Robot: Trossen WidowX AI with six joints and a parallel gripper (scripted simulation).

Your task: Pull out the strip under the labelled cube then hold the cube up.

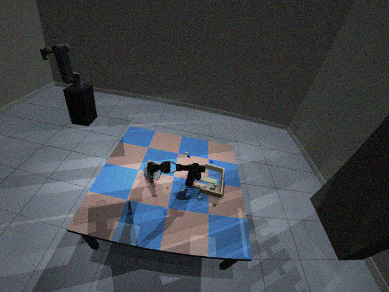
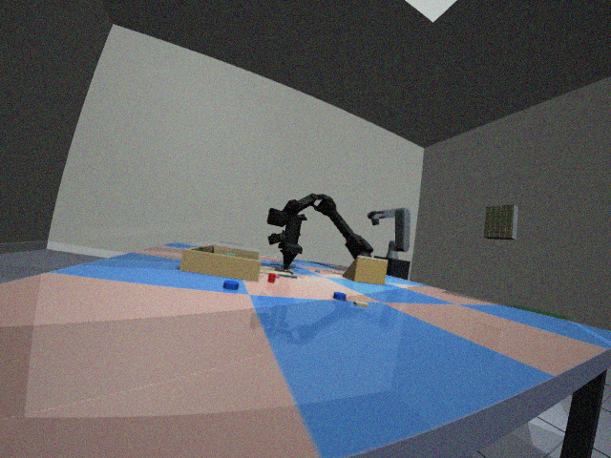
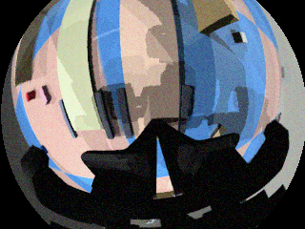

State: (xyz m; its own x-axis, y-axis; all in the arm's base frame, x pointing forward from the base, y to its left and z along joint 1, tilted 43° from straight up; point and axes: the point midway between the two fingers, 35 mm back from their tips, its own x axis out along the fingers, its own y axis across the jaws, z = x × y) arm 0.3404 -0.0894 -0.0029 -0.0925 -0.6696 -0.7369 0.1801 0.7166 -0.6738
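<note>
1. The hand (image 1: 185, 191) (image 2: 286, 267) (image 3: 156, 123) points down low over the table (image 1: 185, 227) (image 2: 345, 374) (image 3: 43, 116), its fingers closed together, nothing visibly gripped.
2. A small red cube (image 2: 271, 278) (image 3: 30, 95) sits on the table, apart from the hand; I cannot tell whether it is the labelled one, or which strip supports that cube.
3. A pale green strip (image 3: 75, 62) lies lengthwise in the wrist view.
4. An open-topped tan box (image 1: 223, 181) (image 2: 220, 264) stands near the hand.
</note>
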